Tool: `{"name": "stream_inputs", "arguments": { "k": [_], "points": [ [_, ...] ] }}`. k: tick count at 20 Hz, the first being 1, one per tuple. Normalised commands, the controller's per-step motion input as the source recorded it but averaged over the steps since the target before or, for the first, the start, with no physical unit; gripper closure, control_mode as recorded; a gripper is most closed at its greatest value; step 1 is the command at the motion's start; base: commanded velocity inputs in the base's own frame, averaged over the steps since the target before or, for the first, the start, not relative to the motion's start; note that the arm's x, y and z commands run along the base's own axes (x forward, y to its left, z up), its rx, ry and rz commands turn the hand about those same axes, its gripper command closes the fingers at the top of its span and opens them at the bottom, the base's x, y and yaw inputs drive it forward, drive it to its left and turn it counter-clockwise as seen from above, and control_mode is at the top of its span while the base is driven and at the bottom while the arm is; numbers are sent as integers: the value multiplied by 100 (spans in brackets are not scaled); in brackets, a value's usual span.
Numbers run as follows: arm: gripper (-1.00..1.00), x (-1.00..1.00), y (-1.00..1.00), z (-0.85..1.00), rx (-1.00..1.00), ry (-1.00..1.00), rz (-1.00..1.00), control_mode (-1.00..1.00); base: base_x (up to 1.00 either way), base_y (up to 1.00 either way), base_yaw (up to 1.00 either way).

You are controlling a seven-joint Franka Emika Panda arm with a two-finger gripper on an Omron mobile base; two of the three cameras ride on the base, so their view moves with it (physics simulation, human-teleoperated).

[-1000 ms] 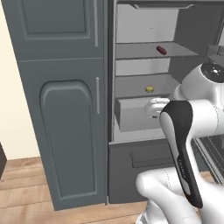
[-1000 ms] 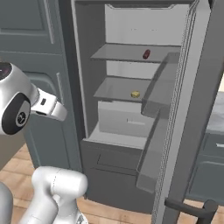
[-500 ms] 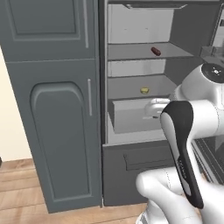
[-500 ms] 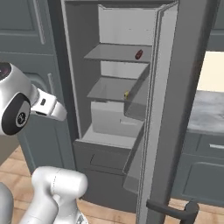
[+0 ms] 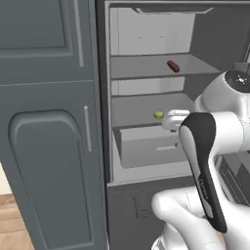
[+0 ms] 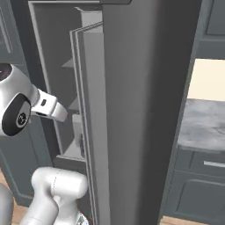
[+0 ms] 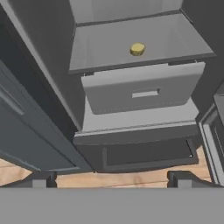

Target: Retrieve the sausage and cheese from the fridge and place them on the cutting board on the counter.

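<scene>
The cheese (image 7: 137, 49) lay on the fridge's (image 5: 146, 63) middle shelf above the drawer (image 7: 142, 89), at twelve o'clock in the hand view. The sausage (image 5: 173, 66) rested one shelf higher. Both looked light, smooth and likely to roll, so a pinch across the middle seemed best. The claw (image 7: 111, 178) hung empty, its tips spread wide, well short of either. The kitchen counter (image 6: 204, 125) showed at three o'clock in the right base view.

In the fridge (image 5: 146, 39), sausage (image 5: 173, 66) on the shelf above cheese (image 5: 158, 114).
</scene>
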Motion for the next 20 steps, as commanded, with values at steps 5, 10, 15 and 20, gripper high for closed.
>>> {"name": "stream_inputs", "arguments": {
  "k": [5, 10, 15, 20],
  "points": [
    [-100, 0, 0, 0, 0, 0, 0, 100, 79, -13, -7],
    [-100, 0, 0, 0, 0, 0, 0, 100, 61, -9, -10],
    [-100, 0, 0, 0, 0, 0, 0, 100, 32, -20, -11],
    [-100, 28, -27, -5, 0, 0, -11, -100, 0, 0, 0]
  ]
}}
